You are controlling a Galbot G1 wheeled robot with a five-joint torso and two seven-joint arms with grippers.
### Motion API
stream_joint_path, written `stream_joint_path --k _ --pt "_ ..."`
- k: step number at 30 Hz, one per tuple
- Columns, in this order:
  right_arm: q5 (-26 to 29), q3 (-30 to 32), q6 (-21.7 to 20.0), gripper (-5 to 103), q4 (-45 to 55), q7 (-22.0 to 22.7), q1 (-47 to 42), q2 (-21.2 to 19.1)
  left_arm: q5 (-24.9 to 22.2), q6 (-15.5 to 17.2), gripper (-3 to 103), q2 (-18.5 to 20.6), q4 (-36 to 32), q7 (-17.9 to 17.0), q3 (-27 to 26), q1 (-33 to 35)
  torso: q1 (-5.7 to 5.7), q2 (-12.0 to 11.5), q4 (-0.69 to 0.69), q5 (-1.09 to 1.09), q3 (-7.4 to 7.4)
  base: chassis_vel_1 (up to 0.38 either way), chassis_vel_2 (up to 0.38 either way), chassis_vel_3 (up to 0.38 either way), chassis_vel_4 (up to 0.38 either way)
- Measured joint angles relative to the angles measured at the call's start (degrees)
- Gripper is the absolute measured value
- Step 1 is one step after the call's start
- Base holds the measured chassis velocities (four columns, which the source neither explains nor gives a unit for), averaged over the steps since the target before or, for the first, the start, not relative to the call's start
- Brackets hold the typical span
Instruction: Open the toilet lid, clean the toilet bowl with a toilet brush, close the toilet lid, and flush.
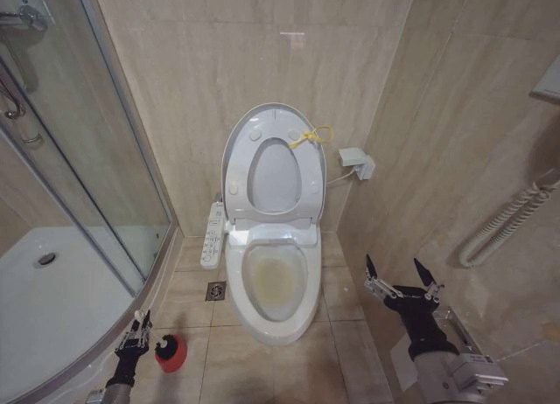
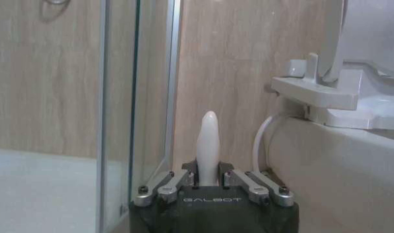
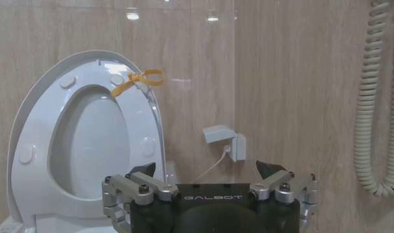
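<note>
The toilet lid [image 1: 234,155] stands raised against the back wall, with the seat ring [image 1: 252,198] up in front of it and a yellow cord loop [image 1: 312,138] at its rim. Below, the toilet bowl [image 1: 276,282] lies uncovered, a yellowish stain inside it. My left gripper [image 1: 140,321] is low on the floor left of the toilet, beside the red holder cup [image 1: 171,353]. In the left wrist view this gripper [image 2: 208,167] is shut on the white handle of the toilet brush [image 2: 208,138]; the bristle head is hidden. My right gripper [image 1: 400,271] hangs open and empty right of the bowl, facing the lid [image 3: 93,141].
A curved glass shower enclosure [image 1: 96,185] with a white tray [image 1: 52,290] fills the left. A bidet control panel [image 1: 212,233] juts from the toilet's left side. A wall socket box [image 1: 359,162] and a coiled white hose [image 1: 507,225] are on the right wall. A floor drain [image 1: 216,290] lies beside the bowl.
</note>
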Motion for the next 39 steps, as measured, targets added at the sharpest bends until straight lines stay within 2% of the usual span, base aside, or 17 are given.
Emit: stream_joint_path --k 7,16,24,31,36,37,39 --pt "0.0 0.0 0.0 100 0.0 0.0 0.0 0.0 1.32 -0.01 20 -1.42 3.47 -1.2 0.27 -0.62 0.0 0.0 0.0 0.0 0.0 0.0 0.0 0.0 0.0" --pt "0.0 0.0 0.0 100 0.0 0.0 0.0 0.0 3.1 -0.37 20 -1.6 9.23 -0.75 -0.2 -1.48 -0.01 0.01 0.0 0.05 -0.01 0.0 0.0 0.0 0.0" --pt "0.0 0.0 0.0 100 0.0 0.0 0.0 0.0 3.22 -0.38 20 -1.73 8.41 -1.77 -0.17 -0.48 -0.01 0.01 0.01 0.0 0.0 0.0 0.0 0.0 0.0" --pt "0.0 0.0 0.0 100 0.0 0.0 0.0 0.0 0.82 -0.12 20 -1.63 9.19 -0.41 0.5 -2.87 0.0 0.0 -0.01 -0.02 0.01 0.0 0.0 0.0 0.0" --pt "0.0 0.0 0.0 100 0.0 0.0 0.0 0.0 0.74 0.23 20 -1.71 7.05 -2.03 0.94 -1.65 0.01 0.0 0.0 -0.03 0.01 0.0 0.0 0.0 0.0" --pt "0.0 0.0 0.0 100 0.0 0.0 0.0 0.0 0.74 0.23 28 -1.72 6.85 -2.11 0.93 -1.29 0.01 0.0 0.02 -0.06 0.01 0.0 0.0 0.0 0.0" --pt "0.0 0.0 0.0 100 0.0 0.0 0.0 0.0 0.74 0.23 28 -1.72 6.67 -2.25 0.85 -1.01 0.01 0.0 0.02 -0.06 0.01 0.0 0.0 0.0 0.0"
